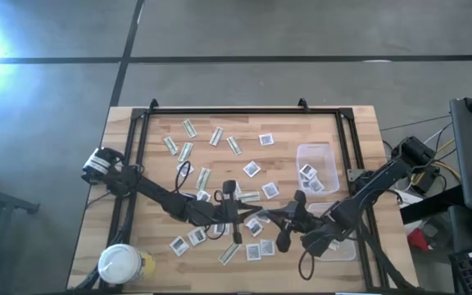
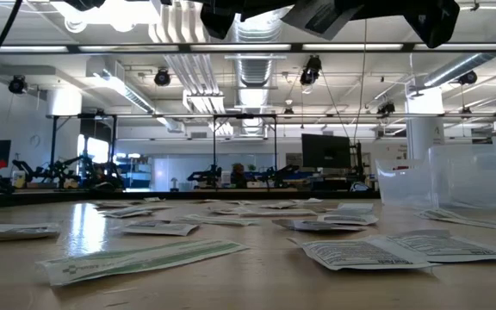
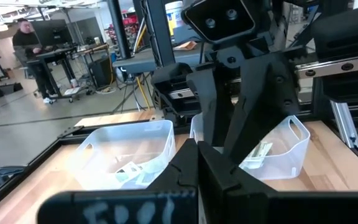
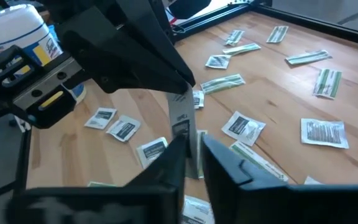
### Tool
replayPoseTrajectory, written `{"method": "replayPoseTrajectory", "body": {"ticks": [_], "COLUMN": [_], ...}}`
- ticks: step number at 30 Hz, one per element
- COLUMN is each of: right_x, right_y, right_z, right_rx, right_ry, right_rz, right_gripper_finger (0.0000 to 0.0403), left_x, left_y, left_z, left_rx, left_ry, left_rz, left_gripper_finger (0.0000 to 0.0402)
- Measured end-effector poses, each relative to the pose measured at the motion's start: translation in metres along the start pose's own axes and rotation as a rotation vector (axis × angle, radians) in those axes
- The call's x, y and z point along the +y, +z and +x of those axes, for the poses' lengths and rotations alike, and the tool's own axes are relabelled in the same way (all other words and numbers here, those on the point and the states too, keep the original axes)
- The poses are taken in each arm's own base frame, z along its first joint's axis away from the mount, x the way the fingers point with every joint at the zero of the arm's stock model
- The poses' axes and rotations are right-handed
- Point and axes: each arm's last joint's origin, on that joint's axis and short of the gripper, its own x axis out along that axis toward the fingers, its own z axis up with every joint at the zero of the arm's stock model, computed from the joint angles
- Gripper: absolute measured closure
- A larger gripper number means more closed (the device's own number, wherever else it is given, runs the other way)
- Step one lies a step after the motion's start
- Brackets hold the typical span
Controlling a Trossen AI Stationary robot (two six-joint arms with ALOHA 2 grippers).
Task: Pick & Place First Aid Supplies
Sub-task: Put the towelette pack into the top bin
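Bright overhead lights — glare top-left

Grey concrete floor (image 1: 260,29) with dark seams. Exposed ceiling ducts (image 2: 252,52) overhead. A monitor (image 2: 325,151) stands on distant workbenches.

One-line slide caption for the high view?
Both arms meet mid-table over scattered first aid packets; clear tubs at right, white-lidded jar front left.

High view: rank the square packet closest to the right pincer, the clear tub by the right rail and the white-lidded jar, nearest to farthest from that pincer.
From the right pincer, mid-table, closed on a packet:
1. Square packet, right beside it, toward the far edge.
2. Clear tub, out toward the right rail.
3. White-lidded jar, at the near left corner, clearly farthest.
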Motion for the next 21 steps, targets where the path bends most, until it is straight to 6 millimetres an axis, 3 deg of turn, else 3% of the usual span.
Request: {"method": "replayPoseTrajectory", "body": {"ticks": [4,15,21], "right_x": [0.0001,0.0007,-0.0001], "right_y": [-0.0001,-0.0009,-0.0017], "right_z": [0.0,-0.0002,-0.0002], "right_rx": [0.004,0.026,0.034], "right_ry": [0.004,0.024,0.02], "right_rz": [-0.013,-0.046,-0.062], "right_gripper_finger": [0.0392,0.0395,0.0395], "left_x": [0.0,-0.0003,-0.0005], "left_y": [0.0,-0.0012,-0.0027], "left_z": [0.0,-0.0001,-0.0001], "left_rx": [0.0,0.011,0.025], "left_ry": [0.0,-0.002,-0.003], "left_rz": [0.0,-0.001,-0.006], "left_gripper_finger": [0.0402,0.0384,0.0355]}}
